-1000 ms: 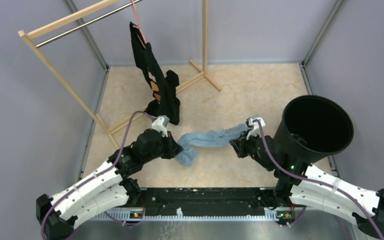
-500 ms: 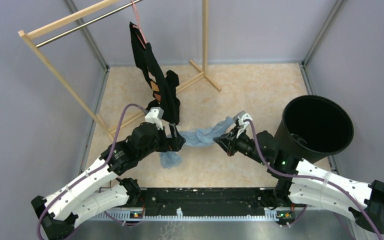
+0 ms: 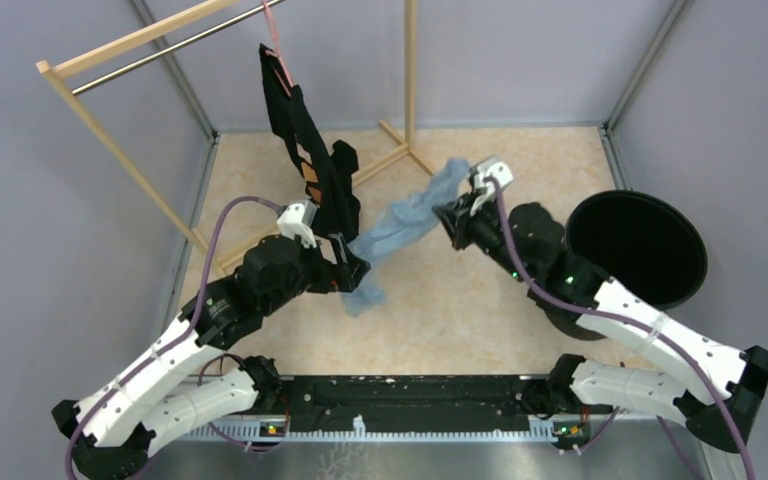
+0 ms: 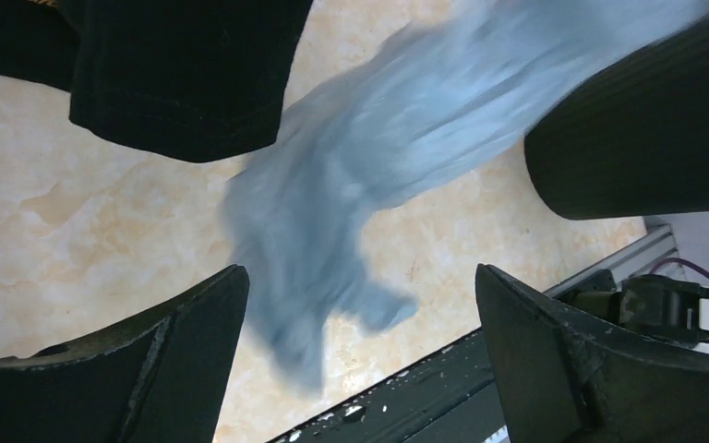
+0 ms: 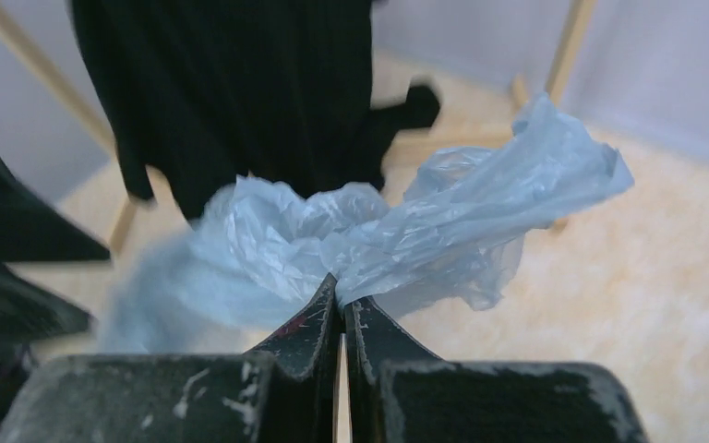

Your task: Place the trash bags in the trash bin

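Note:
The trash bag (image 3: 400,225), a pale blue wrinkled film, hangs in a slanted strip above the floor. My right gripper (image 3: 457,205) is shut on its upper end, and the film bunches out over the closed fingertips (image 5: 318,309) in the right wrist view. The bag's lower end (image 3: 365,295) dangles beside my left gripper (image 3: 350,270), which stands wide open with nothing held. In the left wrist view the blurred bag (image 4: 332,212) lies beyond the open left gripper (image 4: 360,272). The black trash bin (image 3: 640,250) stands at the right, behind my right arm.
A black garment with orange patches (image 3: 310,150) hangs from a wooden clothes rack (image 3: 120,55) at the back left, close to the bag and my left gripper. The rack's foot (image 3: 410,155) lies on the floor. Grey walls enclose the area.
My left gripper has opened and let go of the bag. The right gripper has carried the bag's end up and toward the back, so the bag now hangs from it alone.

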### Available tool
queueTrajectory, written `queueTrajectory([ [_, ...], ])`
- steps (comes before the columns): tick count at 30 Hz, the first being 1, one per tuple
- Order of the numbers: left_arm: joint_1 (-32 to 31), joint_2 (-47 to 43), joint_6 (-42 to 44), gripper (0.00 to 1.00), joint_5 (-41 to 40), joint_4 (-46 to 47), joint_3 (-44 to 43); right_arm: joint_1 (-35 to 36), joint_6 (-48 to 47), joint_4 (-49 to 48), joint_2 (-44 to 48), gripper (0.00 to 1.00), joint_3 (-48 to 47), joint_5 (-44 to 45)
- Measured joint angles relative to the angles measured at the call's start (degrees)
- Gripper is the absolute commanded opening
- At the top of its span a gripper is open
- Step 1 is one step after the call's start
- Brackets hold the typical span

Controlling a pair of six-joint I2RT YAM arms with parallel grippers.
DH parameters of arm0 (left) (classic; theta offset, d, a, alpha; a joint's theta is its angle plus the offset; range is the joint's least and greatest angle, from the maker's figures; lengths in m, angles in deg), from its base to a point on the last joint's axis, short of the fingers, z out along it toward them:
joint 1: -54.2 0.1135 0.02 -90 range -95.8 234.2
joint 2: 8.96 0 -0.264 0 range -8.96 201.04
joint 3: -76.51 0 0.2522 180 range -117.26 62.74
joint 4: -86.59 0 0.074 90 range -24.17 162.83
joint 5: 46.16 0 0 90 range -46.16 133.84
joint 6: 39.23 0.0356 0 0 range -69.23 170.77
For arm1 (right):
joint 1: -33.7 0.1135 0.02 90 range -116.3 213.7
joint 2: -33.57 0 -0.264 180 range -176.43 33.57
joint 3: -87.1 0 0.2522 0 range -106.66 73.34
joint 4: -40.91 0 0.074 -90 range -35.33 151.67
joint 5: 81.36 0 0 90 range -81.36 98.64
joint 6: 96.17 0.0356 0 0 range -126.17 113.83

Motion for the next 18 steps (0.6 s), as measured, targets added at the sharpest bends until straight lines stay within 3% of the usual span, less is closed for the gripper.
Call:
queueTrajectory([
  [5, 0.0, 3.3, 0.0, 0.98, -1.3, -0.5, 0.9, -0.1, -7.9, 1.1, -0.1, 0.00, -14.5, 4.6],
  [9, 0.0, 4.9, -0.4, 0.98, -1.6, -1.1, 3.4, -0.1, -11.5, 0.2, 1.0, 0.00, -16.4, 4.5],
  [12, 0.0, 3.6, -0.8, 0.98, -0.9, -0.6, 5.2, -0.1, -11.4, -4.3, 3.5, 0.00, -9.8, 1.1],
  [18, 0.0, -1.3, -1.6, 0.98, 2.9, 5.1, 9.3, 0.0, 1.0, -22.1, 5.9, 0.00, 20.2, -12.9],
])
